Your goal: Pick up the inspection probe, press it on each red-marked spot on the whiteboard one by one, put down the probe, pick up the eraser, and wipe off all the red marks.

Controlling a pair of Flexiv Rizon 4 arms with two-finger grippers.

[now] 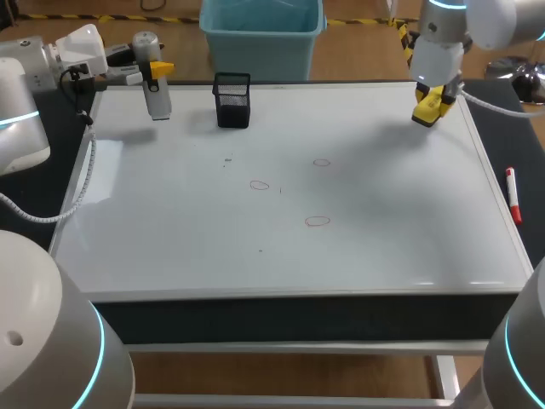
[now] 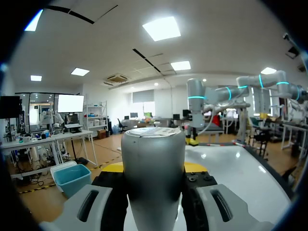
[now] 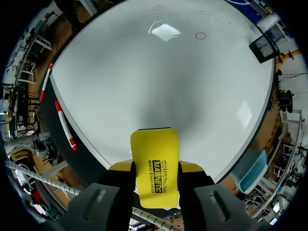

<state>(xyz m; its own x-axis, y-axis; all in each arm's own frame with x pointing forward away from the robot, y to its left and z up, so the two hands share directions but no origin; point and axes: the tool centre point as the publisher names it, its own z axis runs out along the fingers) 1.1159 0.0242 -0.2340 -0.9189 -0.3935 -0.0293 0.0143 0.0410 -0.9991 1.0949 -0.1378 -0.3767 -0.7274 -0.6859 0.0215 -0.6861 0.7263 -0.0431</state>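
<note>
At the far left corner of the bench, the left hand (image 1: pixel 156 70) is clenched around the inspection probe (image 1: pixel 153 89), a smooth grey cylinder with a rounded cap. In the left wrist view the probe (image 2: pixel 153 168) fills the gap between the two yellow-tipped fingers, which touch it from both sides. Just to its right, near the far edge, stands a small black mesh cup (image 1: pixel 232 100), square in section with see-through wire walls; its inside is too dark to tell what it holds. The whiteboard (image 1: pixel 383 239) covers nearly the whole bench, glossy and pale, with soft reflections of the ceiling lights. Around its middle lie three thin red marks, drawn as small ovals: one left of centre (image 1: pixel 259 185), one farther back (image 1: pixel 321 162) and one nearer the front (image 1: pixel 317 221). Over the far right corner hangs the right hand (image 1: pixel 430 106), grasping the eraser (image 3: pixel 155 166), a flat, bright yellow block with rounded corners and black print on its face, pinched between both fingers. Along the right edge, on the dark strip beside the board, lies a slim white marker (image 1: pixel 513 194) with a red cap.
</note>
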